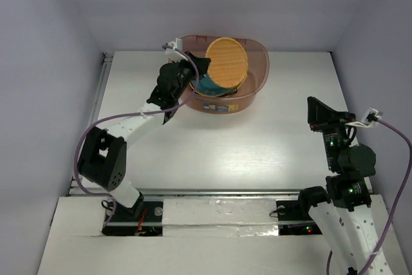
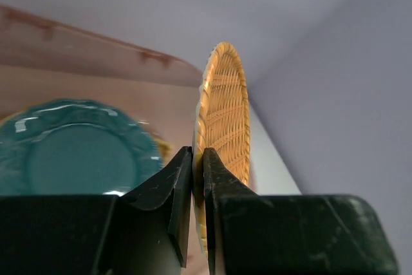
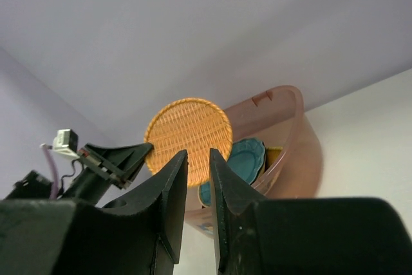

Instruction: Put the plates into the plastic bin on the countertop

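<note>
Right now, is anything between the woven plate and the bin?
Nothing visible blocks it. The left gripper holds the woven plate on edge above the bin. Only the teal and yellow plates, already inside, lie below it.

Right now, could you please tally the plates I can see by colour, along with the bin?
Woven plate, orange, held upright in the left pincer over the bin: 1
Teal plate, in the bin: 1
Yellow plate, only an edge showing: 1
Bin: 1
Total: 4. More plates may lie hidden underneath.
</note>
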